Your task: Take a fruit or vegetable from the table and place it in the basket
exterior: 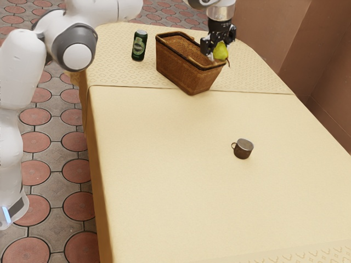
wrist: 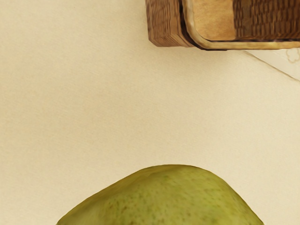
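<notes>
Clock hours as read in the exterior view. Item: one black two-finger gripper (exterior: pixel 215 52), at one o'clock of the view, jaws clenched on the fruit. Item: one yellow-green pear (exterior: pixel 221 51), grasped between the fingers, stem hanging; lies at two o'clock from the basket's middle, outside its opening, just beside the rim, with tablecloth seen between pear and basket in the wrist view. Item: one brown wicker basket (exterior: pixel 184 70), rectangular, dark-edged, upright, at twelve o'clock of the view. Item: one dark green drink can (exterior: pixel 139 45), pale label, upright, at ten o'clock from the basket. Item: one metal mug (exterior: pixel 243 150), upright, at five o'clock from the basket, well apart, handle toward nine. Item: one cream tablecloth (exterior: pixel 164 181), beneath basket, can and mug.
</notes>
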You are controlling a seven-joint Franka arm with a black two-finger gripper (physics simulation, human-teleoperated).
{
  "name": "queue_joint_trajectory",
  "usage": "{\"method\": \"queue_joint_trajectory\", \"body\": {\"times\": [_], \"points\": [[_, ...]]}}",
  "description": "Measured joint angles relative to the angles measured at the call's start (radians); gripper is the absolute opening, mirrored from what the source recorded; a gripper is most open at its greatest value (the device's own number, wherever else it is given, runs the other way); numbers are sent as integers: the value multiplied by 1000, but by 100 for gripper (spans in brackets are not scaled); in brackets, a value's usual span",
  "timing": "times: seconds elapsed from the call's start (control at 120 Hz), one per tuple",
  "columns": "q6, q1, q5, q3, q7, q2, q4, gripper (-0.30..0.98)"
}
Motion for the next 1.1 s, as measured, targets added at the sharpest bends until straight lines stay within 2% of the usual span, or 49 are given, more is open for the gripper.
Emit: {"method": "queue_joint_trajectory", "body": {"times": [0.15,0.242,0.45,0.617,0.8,0.958,1.1], "points": [[43,149,1,5,59,60,41,30],[58,215,4,5,98,138,112,29],[91,253,15,4,182,274,240,30],[113,278,26,-3,241,306,271,30],[134,310,77,-36,325,337,300,30],[173,341,100,-72,402,344,297,53],[193,374,130,-110,465,344,290,63]]}}
